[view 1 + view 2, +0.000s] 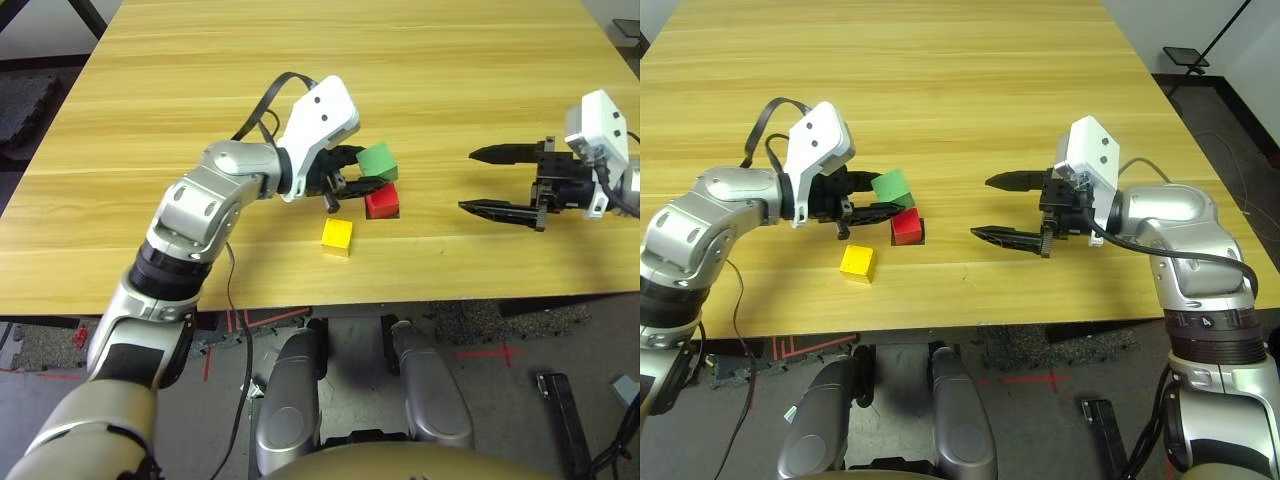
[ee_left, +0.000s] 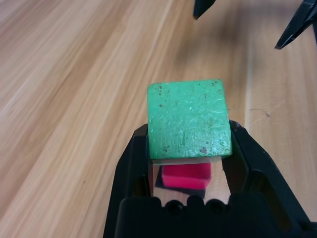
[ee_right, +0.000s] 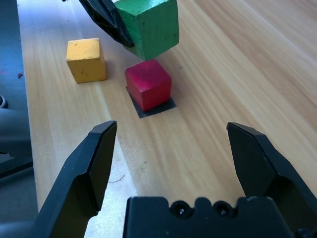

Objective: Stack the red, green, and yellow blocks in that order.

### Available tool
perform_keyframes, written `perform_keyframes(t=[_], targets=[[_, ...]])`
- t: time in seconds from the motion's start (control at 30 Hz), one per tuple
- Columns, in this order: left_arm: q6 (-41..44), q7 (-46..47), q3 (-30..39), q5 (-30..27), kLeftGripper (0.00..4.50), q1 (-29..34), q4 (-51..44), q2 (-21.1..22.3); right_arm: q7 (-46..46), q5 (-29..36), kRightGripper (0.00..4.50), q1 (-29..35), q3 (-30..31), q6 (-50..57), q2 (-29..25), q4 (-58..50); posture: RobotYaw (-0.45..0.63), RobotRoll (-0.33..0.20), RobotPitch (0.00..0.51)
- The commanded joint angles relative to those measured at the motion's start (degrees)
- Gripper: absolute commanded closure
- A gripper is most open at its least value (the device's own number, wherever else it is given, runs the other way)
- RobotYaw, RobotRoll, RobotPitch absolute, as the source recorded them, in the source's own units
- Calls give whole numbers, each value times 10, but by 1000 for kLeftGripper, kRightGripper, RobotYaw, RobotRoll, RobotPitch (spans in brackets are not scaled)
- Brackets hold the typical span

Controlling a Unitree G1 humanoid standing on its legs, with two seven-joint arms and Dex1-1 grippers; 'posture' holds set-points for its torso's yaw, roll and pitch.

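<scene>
My left gripper is shut on the green block, holding it in the air slightly tilted, just above and a little behind the red block. The red block rests on a flat black square patch on the table. The yellow block lies on the table in front of and to the left of the red one. In the left wrist view the green block sits between the two fingers, with the red block below it. My right gripper hovers open to the right of the blocks, holding nothing.
The wooden table stretches far behind the blocks. Its front edge runs close in front of the yellow block. A black cable loops over my left wrist.
</scene>
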Motion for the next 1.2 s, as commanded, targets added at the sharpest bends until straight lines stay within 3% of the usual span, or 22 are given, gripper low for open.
perform_keyframes(t=[0.03, 0.47, 1.2], targets=[[-27, -38, -26, 5, 2429, 3, -4, 4, -3, 14, 0, 12, -13, 6, -5, -21, 217, 84, 258], [-25, -10, -31, 52, 2429, -40, 81, -28, -19, 28, 0, 18, -9, 16, -2, -37, 203, 82, 272], [-34, -51, -52, 64, 2429, -22, 63, -26, -34, 28, 0, 12, -3, 14, 9, -37, 192, 77, 283]])
